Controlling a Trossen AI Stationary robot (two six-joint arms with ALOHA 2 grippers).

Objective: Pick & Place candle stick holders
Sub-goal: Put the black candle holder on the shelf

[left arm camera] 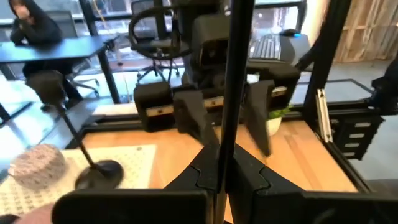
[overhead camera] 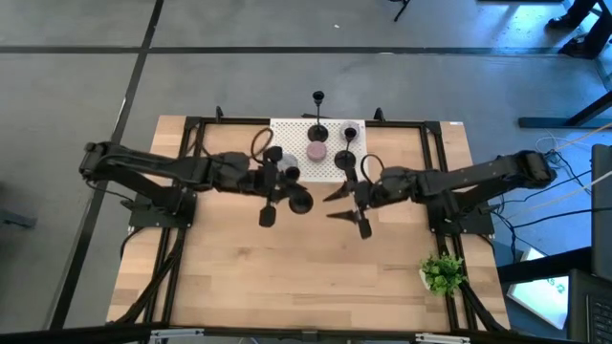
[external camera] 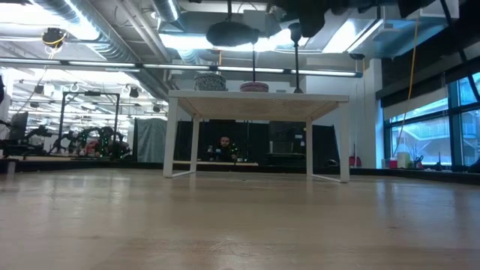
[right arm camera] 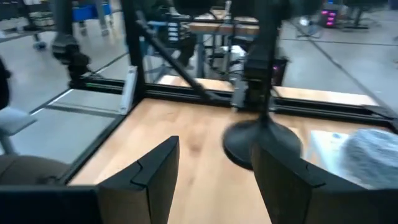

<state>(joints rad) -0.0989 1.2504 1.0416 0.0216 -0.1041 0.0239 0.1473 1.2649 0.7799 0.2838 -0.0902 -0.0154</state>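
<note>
Overhead, both arms reach in toward the middle of the wooden table (overhead camera: 287,277). The left tool (overhead camera: 283,194) is clamped on the thin stem of a candle stick holder (overhead camera: 296,198), whose round flared base shows beside the tool; the left wrist view shows the stem running straight up between the closed fingers (left arm camera: 205,174), and the low view shows the base hanging well above the tabletop. The right tool (overhead camera: 346,204) hovers close by, facing the left one, its two fingers (right arm camera: 158,171) spread apart with nothing between them; the held holder's base shows just beyond them. Behind the tools lies a white perforated board (overhead camera: 330,172) at the far edge, carrying more holders (overhead camera: 346,159), a pink round object (overhead camera: 316,151) and a grey one (overhead camera: 287,173). One tall holder (overhead camera: 317,98) stands at the board's far side. A small green plant (overhead camera: 442,272) sits near the right arm's base.
</note>
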